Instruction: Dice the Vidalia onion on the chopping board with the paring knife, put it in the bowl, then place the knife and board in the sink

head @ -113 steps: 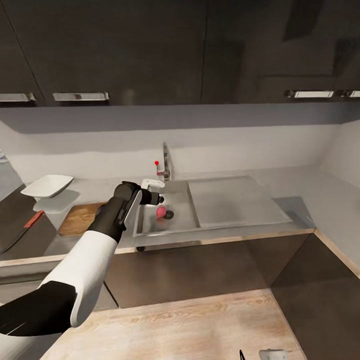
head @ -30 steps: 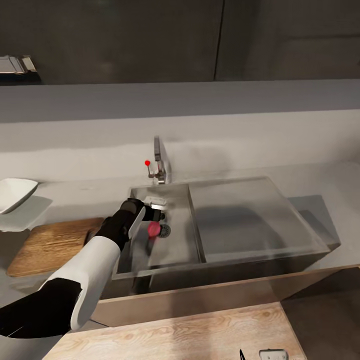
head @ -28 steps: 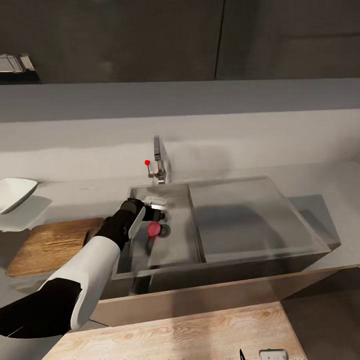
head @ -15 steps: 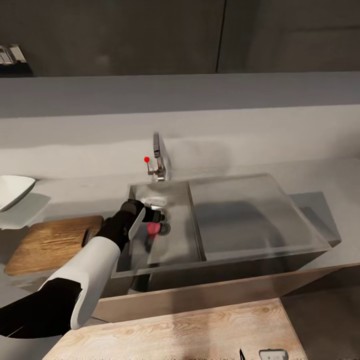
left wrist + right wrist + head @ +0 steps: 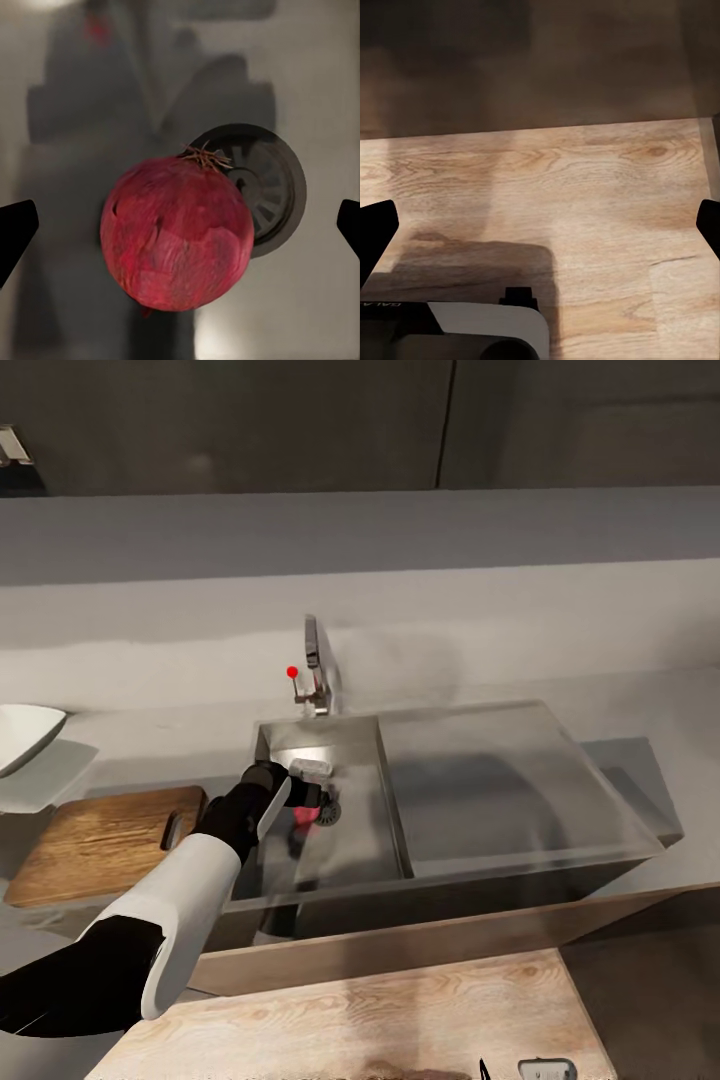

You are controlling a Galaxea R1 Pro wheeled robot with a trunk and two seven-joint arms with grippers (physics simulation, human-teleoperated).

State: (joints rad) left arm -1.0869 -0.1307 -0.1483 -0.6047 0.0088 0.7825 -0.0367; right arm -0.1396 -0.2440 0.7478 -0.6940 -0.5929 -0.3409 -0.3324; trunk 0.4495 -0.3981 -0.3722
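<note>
The pinkish-red Vidalia onion (image 5: 176, 232) lies on the sink floor beside the round drain (image 5: 266, 187). In the head view the onion (image 5: 303, 818) is partly covered by my left gripper (image 5: 312, 792), which hangs in the sink (image 5: 352, 840) basin just above it. My left gripper (image 5: 180, 229) is open, its two dark fingertips (image 5: 15, 234) wide apart on either side of the onion and not touching it. The chopping board (image 5: 95, 842) lies on the countertop (image 5: 150, 755) left of the sink, and the white bowl (image 5: 20, 732) sits beyond it. The paring knife is out of view. My right gripper (image 5: 540, 225) is open over the wooden floor.
A chrome tap (image 5: 314, 670) with a red dot stands behind the basin. The flat drainboard (image 5: 490, 785) stretches to the right of it. Dark wall cabinets hang above. My right gripper (image 5: 545, 1069) hangs well above the wooden floor (image 5: 400, 1010).
The head view has shifted a little, so the camera moved. My left gripper has come down slightly over the onion and now covers more of it. The onion has stayed beside the drain.
</note>
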